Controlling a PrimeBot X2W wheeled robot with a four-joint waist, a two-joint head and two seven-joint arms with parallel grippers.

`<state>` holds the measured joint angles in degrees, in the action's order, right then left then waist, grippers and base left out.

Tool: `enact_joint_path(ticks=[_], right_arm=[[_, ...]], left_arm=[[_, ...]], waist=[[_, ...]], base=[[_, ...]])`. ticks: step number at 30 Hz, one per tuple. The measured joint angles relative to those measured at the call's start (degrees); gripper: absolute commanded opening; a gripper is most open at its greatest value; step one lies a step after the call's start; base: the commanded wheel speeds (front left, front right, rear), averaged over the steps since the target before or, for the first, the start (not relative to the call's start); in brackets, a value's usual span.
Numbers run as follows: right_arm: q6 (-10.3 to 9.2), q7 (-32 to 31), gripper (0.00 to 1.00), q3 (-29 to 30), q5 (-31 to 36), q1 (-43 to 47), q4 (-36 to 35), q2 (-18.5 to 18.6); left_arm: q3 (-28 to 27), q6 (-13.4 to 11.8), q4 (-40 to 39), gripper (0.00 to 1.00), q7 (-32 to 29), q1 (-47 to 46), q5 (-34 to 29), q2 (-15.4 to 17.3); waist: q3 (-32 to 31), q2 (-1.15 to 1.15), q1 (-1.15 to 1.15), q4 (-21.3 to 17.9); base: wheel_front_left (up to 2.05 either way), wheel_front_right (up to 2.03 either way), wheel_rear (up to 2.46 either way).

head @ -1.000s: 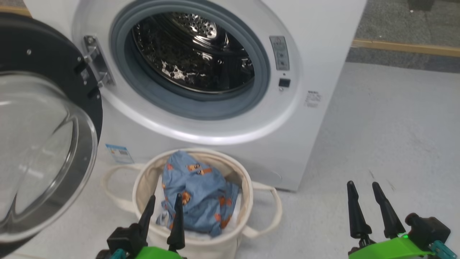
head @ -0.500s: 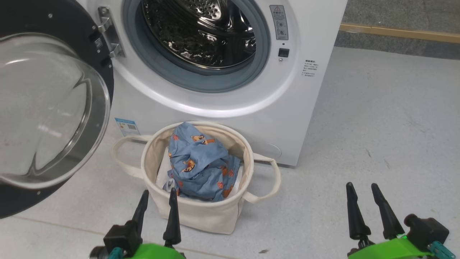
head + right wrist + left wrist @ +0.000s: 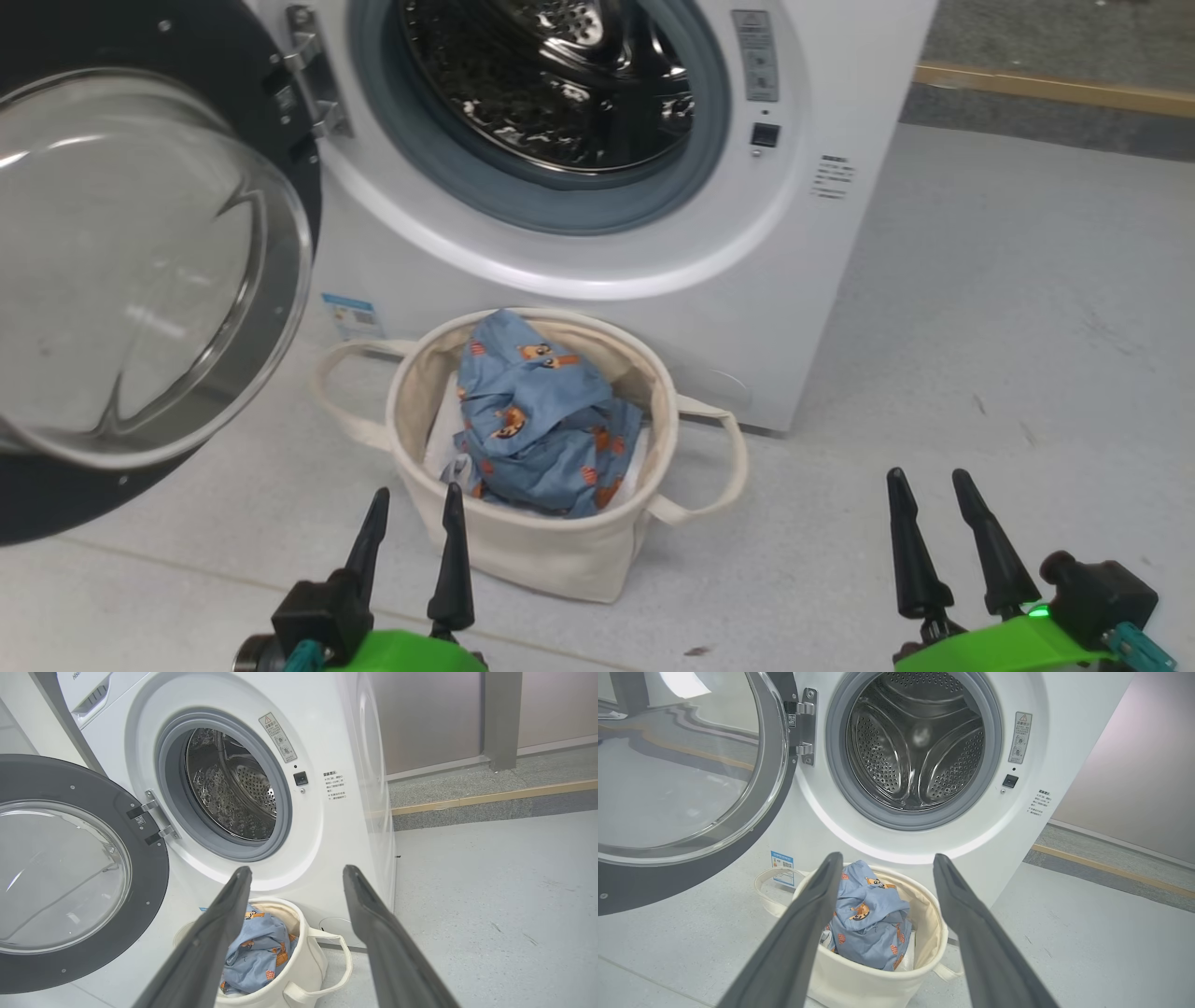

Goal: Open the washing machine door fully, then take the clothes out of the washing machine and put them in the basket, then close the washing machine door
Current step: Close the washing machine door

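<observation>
Standing wide open, the washing machine door (image 3: 140,271) swings out to the left of the washing machine (image 3: 653,308), its clear glass bulge facing near. The steel drum (image 3: 920,742) looks empty in both wrist views: perforated metal, no fabric in sight. The clothes (image 3: 541,420), light blue with small orange animals, lie bunched inside the basket (image 3: 532,560). It sits on the floor (image 3: 980,373) just in front of the machine, below the drum opening. So the first two parts of the job appear done: door opened, laundry moved across. What seems left is shutting the door.

The left tool (image 3: 416,495) hovers on the near side of the basket, close to its rim, its two dark fingers spread wide and holding nothing. The right tool (image 3: 927,478) hangs well to the right of the basket over the floor, also spread wide and empty. The door lies to the left of the left tool and apart from it. The right tool is well apart from the door, with the basket between them. Neither tool touches anything.
</observation>
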<state>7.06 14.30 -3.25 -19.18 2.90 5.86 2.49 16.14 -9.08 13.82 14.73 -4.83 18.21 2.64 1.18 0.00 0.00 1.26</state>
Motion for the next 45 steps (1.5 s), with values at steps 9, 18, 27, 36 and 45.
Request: enact_joint_path(ticks=[9, 18, 27, 36, 45], right_arm=[[0.00, 0.00, 1.00, -1.44, -0.10, 0.00, -0.57, 0.00], [0.00, 0.00, 1.00, -3.87, -1.98, 0.01, -0.67, 0.01], [0.00, -0.01, 1.00, -5.86, -2.08, 0.05, -1.19, 0.01], [0.00, 0.00, 1.00, -7.09, -2.09, 0.51, -1.21, 0.00], [0.00, -0.01, 1.00, -7.64, -2.09, 1.37, -1.15, 0.01]], left_arm=[[0.31, -0.56, -0.81, 1.00, 0.00, -0.01, 0.00, 0.00], [-0.44, -0.94, -1.94, 1.00, 0.00, 0.01, -0.63, 0.00], [-2.20, -0.38, -1.65, 1.00, 0.00, 0.25, -1.76, 0.00], [-2.36, 0.10, -1.58, 1.00, 0.00, 0.99, -2.38, 0.01], [-2.11, 0.09, -1.58, 1.00, 0.00, 1.18, -2.38, 0.01]], waist=[[0.10, 0.00, 0.00, 4.54], [-0.07, 0.00, 0.00, 12.77], [-1.09, 0.00, 0.00, 21.72], [-2.05, 0.00, 0.00, 26.59], [-1.80, 0.00, 0.00, 26.49]], base=[[0.00, 0.00, 0.00], [0.00, 0.00, 0.00], [0.00, 0.00, 0.00], [0.00, 0.00, 0.00], [0.00, 0.00, 0.00]])
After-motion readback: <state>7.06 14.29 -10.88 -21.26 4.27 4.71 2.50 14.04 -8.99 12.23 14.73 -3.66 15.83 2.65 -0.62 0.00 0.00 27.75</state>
